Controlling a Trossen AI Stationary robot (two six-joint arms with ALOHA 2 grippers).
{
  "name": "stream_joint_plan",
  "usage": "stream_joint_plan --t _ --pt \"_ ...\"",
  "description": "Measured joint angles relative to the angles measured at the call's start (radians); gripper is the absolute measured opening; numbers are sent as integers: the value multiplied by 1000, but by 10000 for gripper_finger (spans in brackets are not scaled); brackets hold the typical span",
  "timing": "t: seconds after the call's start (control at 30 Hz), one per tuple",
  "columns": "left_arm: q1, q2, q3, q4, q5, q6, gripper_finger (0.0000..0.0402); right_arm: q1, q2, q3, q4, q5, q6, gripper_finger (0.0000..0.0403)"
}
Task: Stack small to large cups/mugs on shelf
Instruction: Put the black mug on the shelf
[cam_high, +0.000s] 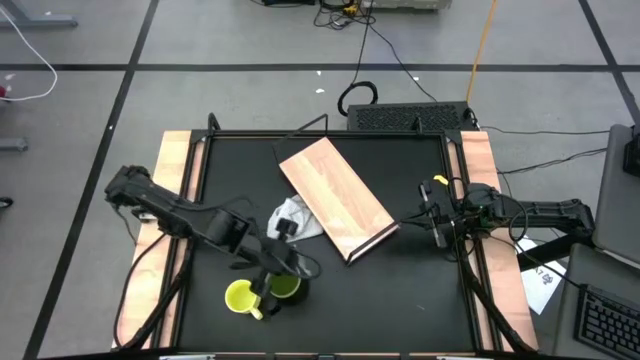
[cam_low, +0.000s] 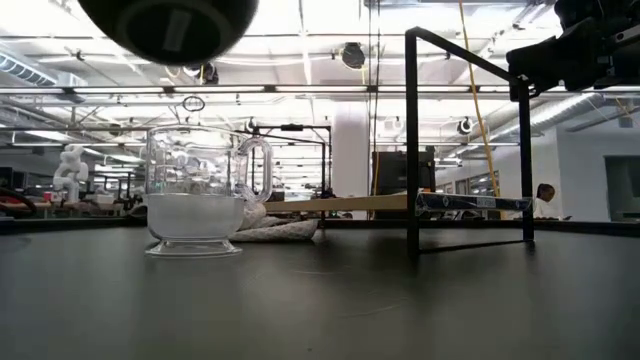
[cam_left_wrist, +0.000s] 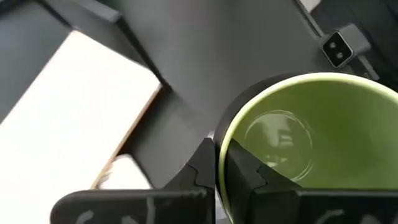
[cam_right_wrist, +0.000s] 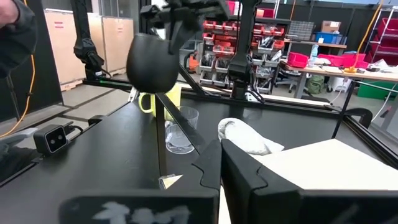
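Observation:
My left gripper (cam_high: 277, 268) is shut on the dark green mug (cam_high: 287, 288), which hangs high above the table, as the low view (cam_low: 170, 25) and the right wrist view (cam_right_wrist: 152, 62) show. The yellow mug (cam_high: 240, 297) stands upright on the table just to its left. The clear glass cup (cam_low: 195, 205) stands on its base near the white cloth (cam_high: 290, 215). The shelf (cam_high: 335, 195) lies slanted across the table's middle on its dark frame (cam_low: 412, 140). My right gripper (cam_high: 438, 228) waits shut at the table's right edge. My left gripper pinches the green mug's rim (cam_left_wrist: 219, 146), with one finger (cam_left_wrist: 245, 171) inside the mug and the other finger (cam_left_wrist: 198, 171) outside its wall. The fingers come from above, pointing down. The mug is lifted clear and hangs below them, mouth up.
The white cloth (cam_low: 275, 228) lies against the shelf's left side, behind the glass cup. A small camera (cam_right_wrist: 53, 138) sits at the table's near edge. Wooden side rails (cam_high: 175, 170) border the black top. Open black tabletop lies between the shelf and my right arm.

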Motion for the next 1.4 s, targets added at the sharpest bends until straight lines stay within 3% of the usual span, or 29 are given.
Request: stream_joint_plan --t 0.43,0.7,1.07,1.4 --pt "-12 -247 -232 58 -106 -64 12 0 0 0 0 0 0 0" --pt "16 -365 -390 133 -113 -121 12 0 0 0 8 0 0 0" --pt "126 -374 -407 142 -77 -112 12 0 0 0 15 0 0 0" --pt "324 -370 -407 142 71 -44 12 0 0 0 15 0 -2 0"
